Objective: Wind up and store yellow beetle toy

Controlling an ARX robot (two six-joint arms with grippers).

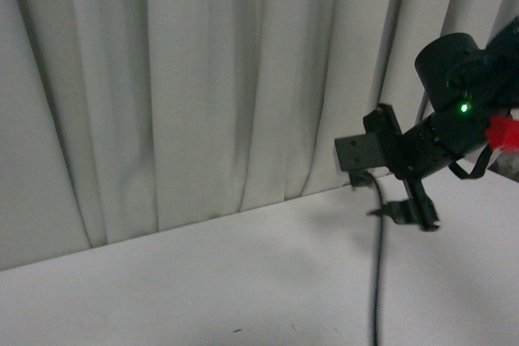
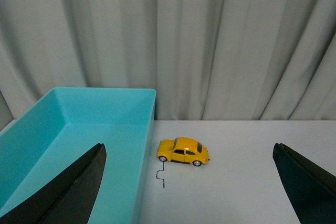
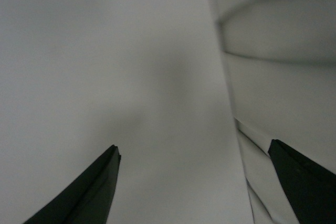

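Note:
The yellow beetle toy (image 2: 183,151) stands on its wheels on the white table, side-on, just beside the outer wall of a teal bin (image 2: 79,145). It shows only in the left wrist view. My left gripper (image 2: 188,148) is open and empty, its dark fingers (image 2: 79,187) spread wide, with the toy some way ahead between them. My right gripper (image 3: 194,147) is open and empty, facing bare white table and curtain. My right arm (image 1: 438,143) shows at the right of the front view, raised above the table.
A thin dark bent wire-like piece (image 2: 163,178) lies on the table just in front of the toy. A black cable (image 1: 377,265) hangs from the right arm. A pale curtain (image 1: 203,79) closes the back of the white table (image 1: 203,281).

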